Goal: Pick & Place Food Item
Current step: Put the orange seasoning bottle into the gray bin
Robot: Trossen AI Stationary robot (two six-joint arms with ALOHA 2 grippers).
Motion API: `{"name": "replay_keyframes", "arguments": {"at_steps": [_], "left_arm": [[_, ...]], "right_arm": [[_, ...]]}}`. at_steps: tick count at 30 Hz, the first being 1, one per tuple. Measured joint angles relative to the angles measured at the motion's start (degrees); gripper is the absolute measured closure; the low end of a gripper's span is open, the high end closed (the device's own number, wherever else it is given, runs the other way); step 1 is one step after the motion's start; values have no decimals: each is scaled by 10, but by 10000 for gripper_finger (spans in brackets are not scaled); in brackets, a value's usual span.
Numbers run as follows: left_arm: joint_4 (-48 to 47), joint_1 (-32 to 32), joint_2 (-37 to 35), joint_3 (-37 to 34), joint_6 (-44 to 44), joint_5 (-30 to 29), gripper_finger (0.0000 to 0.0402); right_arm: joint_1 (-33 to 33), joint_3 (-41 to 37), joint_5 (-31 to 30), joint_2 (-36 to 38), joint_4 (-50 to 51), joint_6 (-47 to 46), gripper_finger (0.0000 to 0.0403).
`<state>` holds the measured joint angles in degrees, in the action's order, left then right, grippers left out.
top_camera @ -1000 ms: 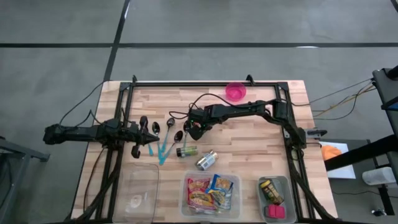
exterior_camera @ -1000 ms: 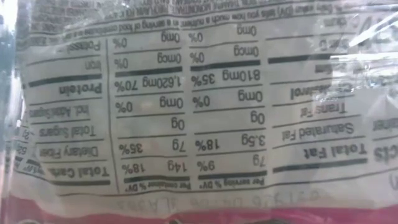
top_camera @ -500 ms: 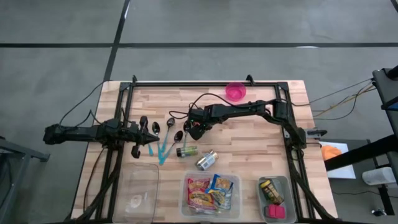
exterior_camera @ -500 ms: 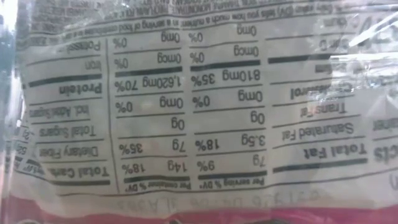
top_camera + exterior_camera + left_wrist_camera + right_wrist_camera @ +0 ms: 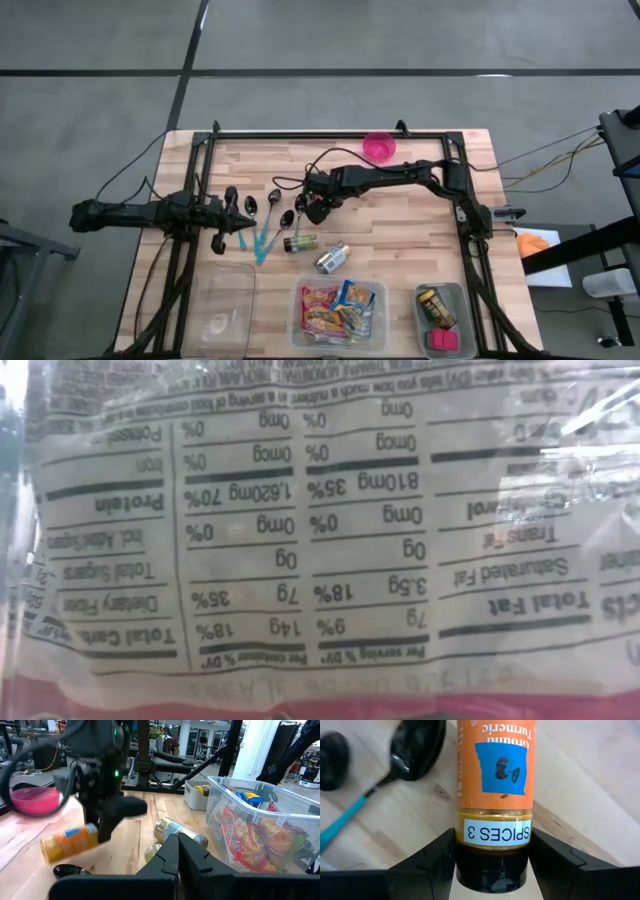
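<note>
An orange ground-turmeric bottle (image 5: 492,775), with a black cap and a "SPICES 3" label, sits in my right gripper (image 5: 314,207) over the middle of the table. The left wrist view shows the same bottle (image 5: 69,843) lying nearly level under the dark fingers. My left gripper (image 5: 177,851) stays shut and empty at the table's left side (image 5: 244,210), pointing level toward the bottle. My right gripper pinches the bottle at its black cap end (image 5: 466,866), one finger (image 5: 431,862) on each side. The fingers come steeply from above and lie across the bottle. The bottle sticks out sideways from them, nearly level and low over the wood; I cannot tell whether it is clear of the table.
Black spoons with teal handles (image 5: 262,238) lie beside the bottle, with a small green jar (image 5: 300,243) and a tin can (image 5: 332,258) nearer. A pink bowl (image 5: 379,148) stands at the far edge. Clear bins with snack packets (image 5: 338,310) and jars (image 5: 440,312) line the near edge. A packet's label (image 5: 320,540) fills the low view.
</note>
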<state>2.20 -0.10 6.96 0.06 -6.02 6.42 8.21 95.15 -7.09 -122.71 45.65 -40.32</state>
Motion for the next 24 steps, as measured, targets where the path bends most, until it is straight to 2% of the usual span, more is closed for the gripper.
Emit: {"name": "replay_keyframes", "arguments": {"at_steps": [7, 15, 24], "left_arm": [[0, 0, 0, 0, 0, 0, 401], [0, 0, 0, 0, 0, 0, 401], [-1, 0, 4, 0, 0, 0, 401]], "right_arm": [[1, 0, -30, 70, 58, -21, 191], [-9, -16, -47, 184, 178, -87, 191], [-105, -104, -113, 328, 283, -264, 191]]}}
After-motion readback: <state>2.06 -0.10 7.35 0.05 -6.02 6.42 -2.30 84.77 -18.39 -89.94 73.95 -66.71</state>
